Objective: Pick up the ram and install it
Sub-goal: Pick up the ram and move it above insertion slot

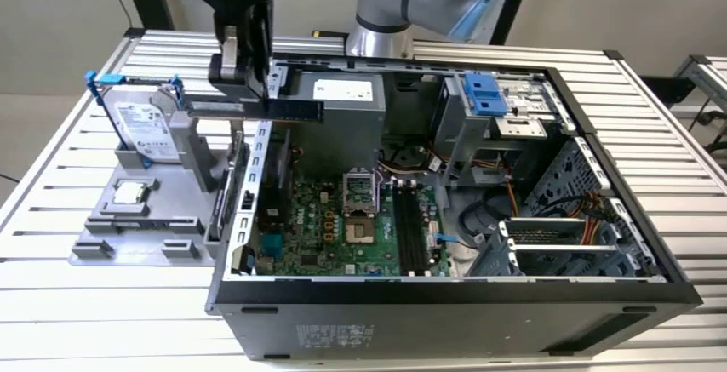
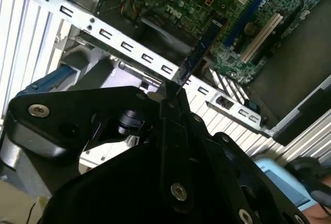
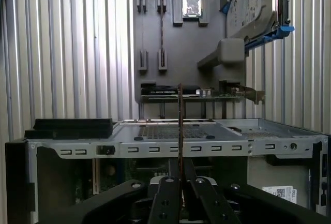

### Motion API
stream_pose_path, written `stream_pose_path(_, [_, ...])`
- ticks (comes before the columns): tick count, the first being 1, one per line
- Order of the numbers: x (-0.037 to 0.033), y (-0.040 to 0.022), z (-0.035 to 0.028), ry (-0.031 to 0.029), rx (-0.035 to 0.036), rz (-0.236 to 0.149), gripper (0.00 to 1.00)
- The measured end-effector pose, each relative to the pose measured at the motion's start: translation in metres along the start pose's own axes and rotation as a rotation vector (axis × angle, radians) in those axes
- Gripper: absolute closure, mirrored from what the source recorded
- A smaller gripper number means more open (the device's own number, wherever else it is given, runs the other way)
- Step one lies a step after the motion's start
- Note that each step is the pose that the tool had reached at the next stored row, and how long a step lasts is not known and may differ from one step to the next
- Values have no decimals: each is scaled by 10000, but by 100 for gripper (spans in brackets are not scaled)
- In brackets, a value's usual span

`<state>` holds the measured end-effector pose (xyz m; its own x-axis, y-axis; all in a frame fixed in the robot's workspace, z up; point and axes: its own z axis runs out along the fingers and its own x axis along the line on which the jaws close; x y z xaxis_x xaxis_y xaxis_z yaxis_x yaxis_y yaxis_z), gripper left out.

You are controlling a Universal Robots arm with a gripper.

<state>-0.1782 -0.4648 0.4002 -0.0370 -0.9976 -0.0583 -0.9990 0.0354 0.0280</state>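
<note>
Clamping the ram (image 1: 289, 111), the gripper (image 1: 241, 95) hangs over the slotted wall of the open computer case (image 1: 455, 291).

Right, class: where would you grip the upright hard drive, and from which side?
Probably the upper part of the hard drive, from above, pinching its flat faces: it stands upright on edge, its lower part seated in the grey holder.

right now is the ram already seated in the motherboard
No, the gripper holds the ram in the air over the case edge, above the motherboard.
</note>
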Motion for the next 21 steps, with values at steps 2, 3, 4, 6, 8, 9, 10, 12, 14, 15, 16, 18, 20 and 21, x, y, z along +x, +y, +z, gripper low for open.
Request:
stream_pose_path(2, [-2,-54,-1,0,-2,0,100])
stream_pose_path(3, [-3,-82,-2,1,-3,-1,100])
stream_pose_path(4, [-4,-108,-3,1,-3,0,100])
stream_pose_path(6, [-6,-164,-4,0,-4,0,100])
stream_pose_path(8, [-8,-218,-6,0,-5,0,100])
stream_pose_path(9, [-9,-243,-6,0,-6,0,100])
stream_pose_path(10, [-10,-270,-7,0,-6,0,100])
stream_pose_path(12, [-12,-321,-9,1,-8,0,100])
stream_pose_path(14, [-14,-373,-10,0,-9,0,100])
stream_pose_path(15, [-15,-399,-10,0,-9,0,100])
stream_pose_path(16, [-16,-425,-11,0,-9,0,100])
stream_pose_path(18, [-18,-476,-13,1,-10,1,100])
stream_pose_path(20, [-19,-529,-14,1,-12,1,100])
stream_pose_path(21, [-20,-556,-15,1,-12,1,100])
